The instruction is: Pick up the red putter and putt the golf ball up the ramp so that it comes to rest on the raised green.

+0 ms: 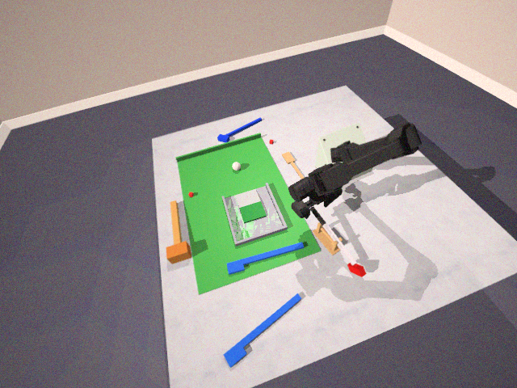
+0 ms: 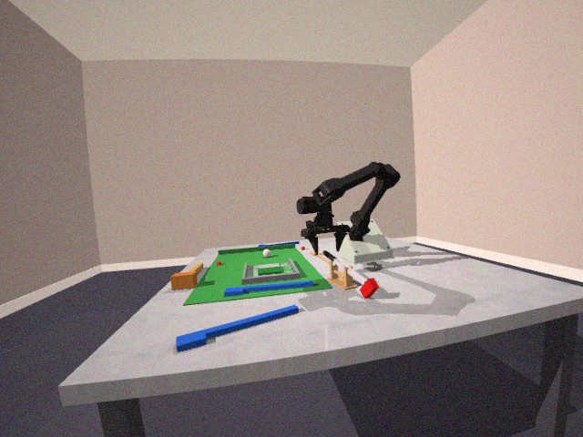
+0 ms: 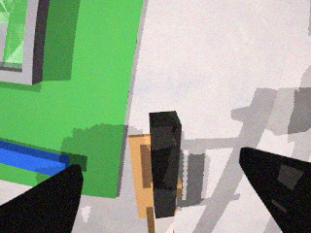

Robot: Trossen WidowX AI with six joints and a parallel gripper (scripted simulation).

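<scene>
On the green mat (image 1: 208,259), toward its far end, the golf ball (image 1: 236,166) is seen. Farther right, the red putter (image 1: 340,246) is propped on a wooden stand (image 1: 326,241), and above its black grip the gripper (image 2: 326,245) is held wide open, empty.

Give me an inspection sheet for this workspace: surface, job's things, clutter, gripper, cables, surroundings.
Surface: grey table with a green mat on it.
Job's things: red putter propped on a wooden stand beside the mat, black grip uppermost; white golf ball on the mat; ramp with raised green mid-mat.
Clutter: three blue putters, one behind the mat, one across its near edge, one on the table in front; an orange putter beside the mat; a tan one near the arm's base; two small red markers.
Gripper: gripper open, empty, above the putter's grip.
Cables: nothing seen.
Surroundings: beige walls, dark floor.
</scene>
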